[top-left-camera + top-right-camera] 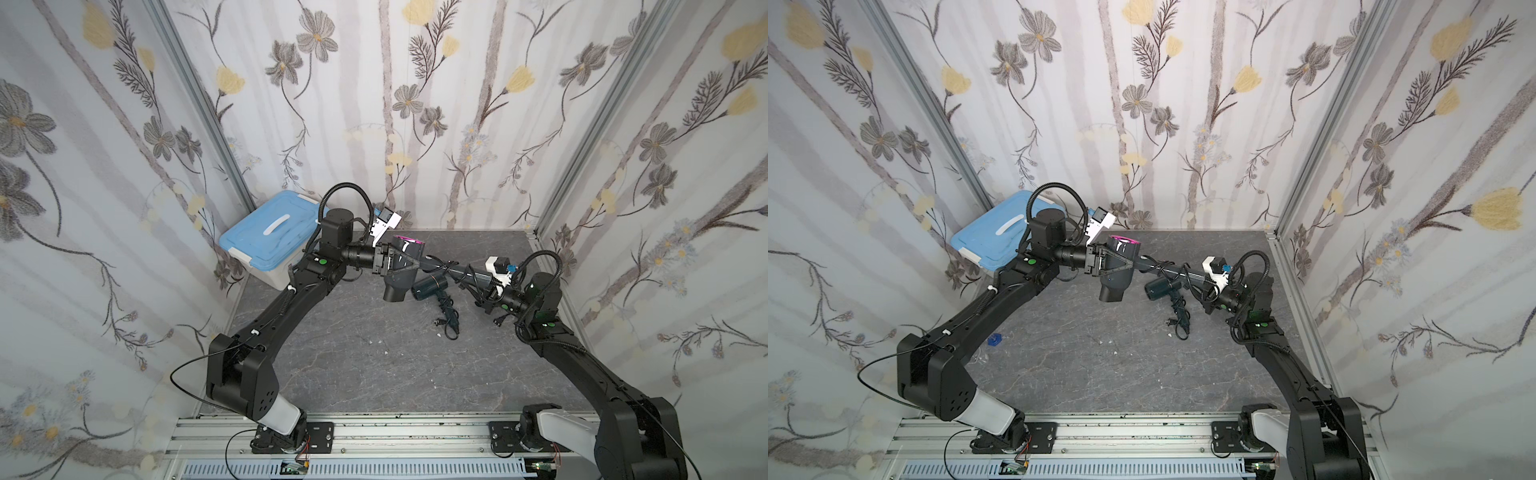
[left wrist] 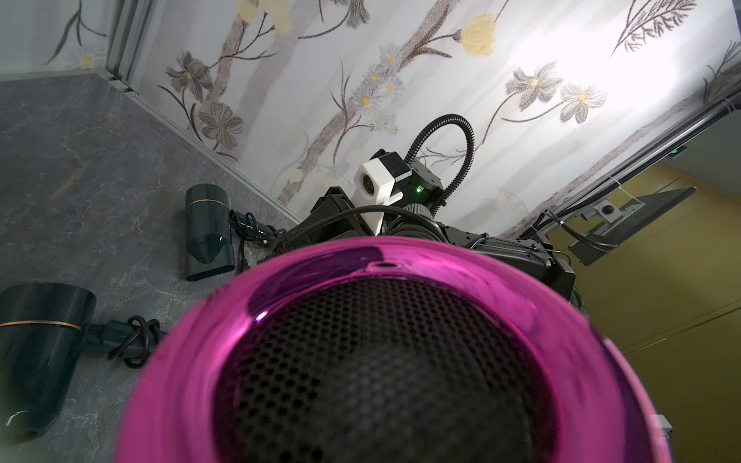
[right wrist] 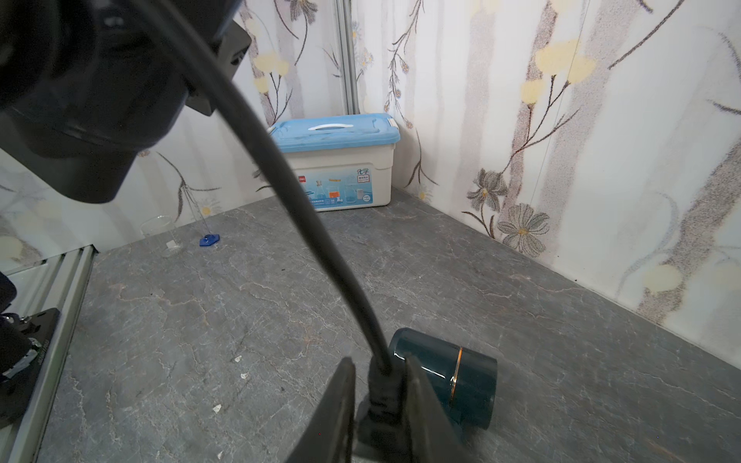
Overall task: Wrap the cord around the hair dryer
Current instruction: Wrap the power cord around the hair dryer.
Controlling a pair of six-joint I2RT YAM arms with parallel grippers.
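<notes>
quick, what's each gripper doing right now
left gripper: closed, holding the hair dryer
right gripper: closed on the cord

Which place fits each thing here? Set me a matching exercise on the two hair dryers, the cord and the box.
1 pink-ringed hair dryer
2 cord
3 teal hair dryer
4 blue-lidded box

A lying on the table
B in the back corner
C held up in the left gripper
D in the right gripper

Pairs: 1-C, 2-D, 3-A, 4-B
</notes>
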